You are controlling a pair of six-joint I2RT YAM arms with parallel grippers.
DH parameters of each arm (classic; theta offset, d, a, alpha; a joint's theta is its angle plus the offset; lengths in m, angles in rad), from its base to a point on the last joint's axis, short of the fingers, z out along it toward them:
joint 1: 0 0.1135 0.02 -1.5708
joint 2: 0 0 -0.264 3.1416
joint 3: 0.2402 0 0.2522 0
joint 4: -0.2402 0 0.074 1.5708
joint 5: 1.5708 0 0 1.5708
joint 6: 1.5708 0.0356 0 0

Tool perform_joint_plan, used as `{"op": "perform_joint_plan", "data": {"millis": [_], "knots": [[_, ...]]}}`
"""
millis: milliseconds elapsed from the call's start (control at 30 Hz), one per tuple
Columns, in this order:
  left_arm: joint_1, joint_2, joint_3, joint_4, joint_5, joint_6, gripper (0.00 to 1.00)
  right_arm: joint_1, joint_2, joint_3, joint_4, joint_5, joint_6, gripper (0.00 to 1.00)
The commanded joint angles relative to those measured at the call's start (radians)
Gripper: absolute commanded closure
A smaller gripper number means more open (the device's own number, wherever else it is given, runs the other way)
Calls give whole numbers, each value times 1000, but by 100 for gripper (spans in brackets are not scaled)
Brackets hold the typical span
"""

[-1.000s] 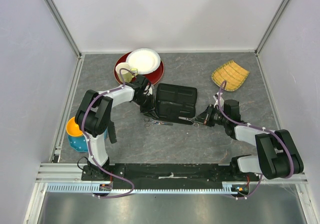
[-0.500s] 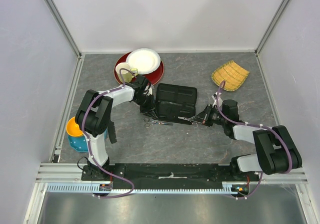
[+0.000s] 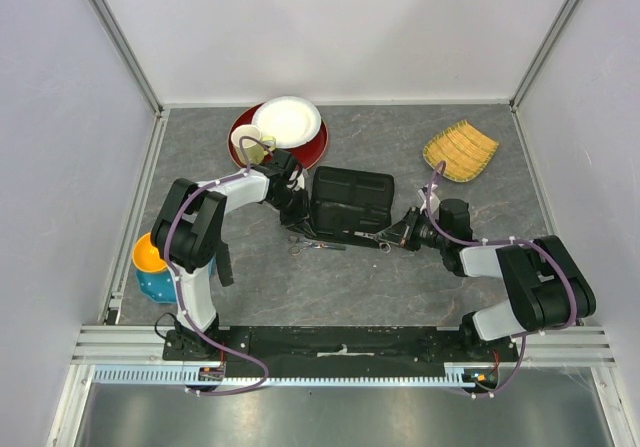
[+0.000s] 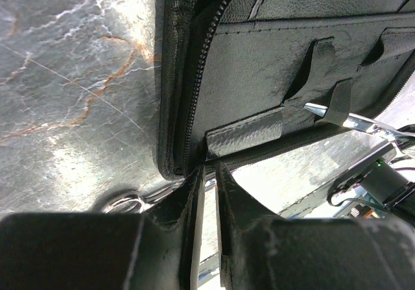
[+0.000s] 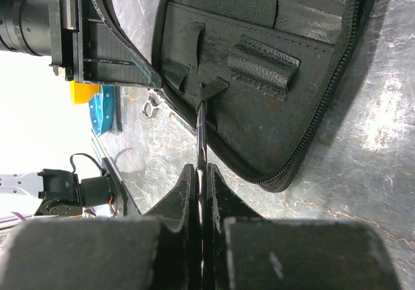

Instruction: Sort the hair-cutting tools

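Observation:
The black case lies open mid-table. My right gripper is shut on a thin silver pair of scissors; the blade tip sits under an elastic strap inside the case. That blade also shows in the left wrist view, passing a strap. My left gripper pinches the case's zip edge at its near left corner, jaws almost closed. A second pair of scissors lies on the table just in front of the case; its ring shows beside my left fingers. A black comb lies on the table at the left.
A red plate with a white plate and a mug stands at the back left. A yellow woven tray is at the back right. An orange bowl on a blue basket stands at the left edge.
My right gripper has moved left toward the case, pushing the scissors further in. My left gripper has stayed on the case's edge.

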Motion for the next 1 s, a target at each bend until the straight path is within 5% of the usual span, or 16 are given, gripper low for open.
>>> {"op": "perform_joint_plan", "data": {"millis": [0,100,133,400,533,967], "knots": [[-27,78,-33,-4,-127,58,80,28,-1,45,-31,-20,-30,97],[-28,78,-33,-3,-136,58,80,28,-30,77,-167,38,-97,65],[-28,78,-33,-3,-139,58,79,28,-50,88,-209,61,-114,42],[-27,75,-33,-3,-147,61,73,27,-105,201,-546,241,-229,14],[-27,77,-33,-4,-152,63,72,27,-117,237,-657,327,-245,14],[-28,71,-37,-10,-173,64,64,30,-275,298,-902,535,-279,35]]}}
